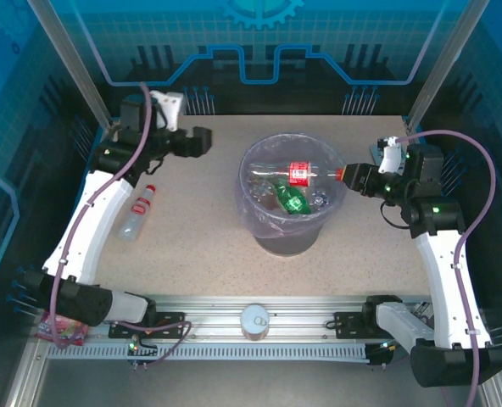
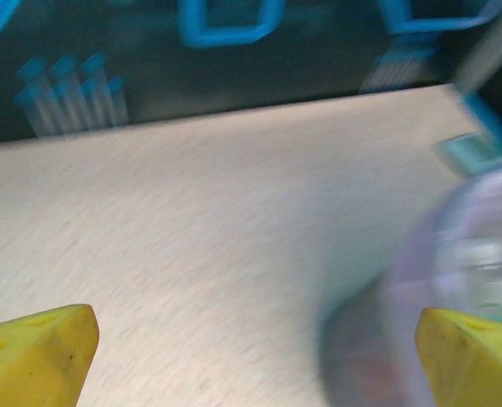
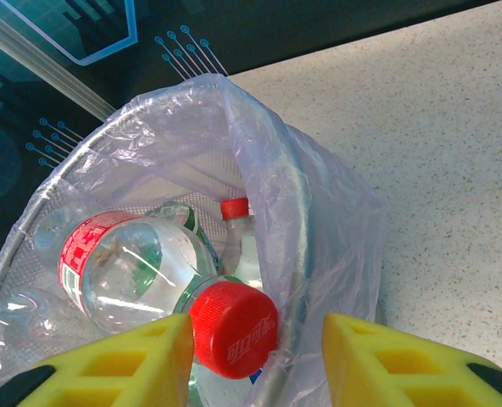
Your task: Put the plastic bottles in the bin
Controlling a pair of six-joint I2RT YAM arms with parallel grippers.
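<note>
The bin (image 1: 278,239) stands mid-table, a grey bucket lined with a pale-purple bag. A clear bottle with a red label (image 1: 300,174) lies across its top, red cap (image 3: 234,329) pointing at my right gripper (image 1: 350,176). That gripper (image 3: 258,339) is open: the cap rests against one finger, and the bag and bin rim (image 3: 298,220) lie in the gap to the other. Below are a green bottle (image 1: 291,199) and a red-capped bottle (image 3: 236,209). Another red-capped bottle (image 1: 138,212) lies on the table at left. My left gripper (image 1: 202,140) is open and empty, left of the bin (image 2: 454,280).
A silver tin can (image 1: 254,320) stands on the rail at the near edge between the arm bases. A pink packet (image 1: 60,327) lies at the near left corner. Dark enclosure walls ring the table. The left wrist view is blurred.
</note>
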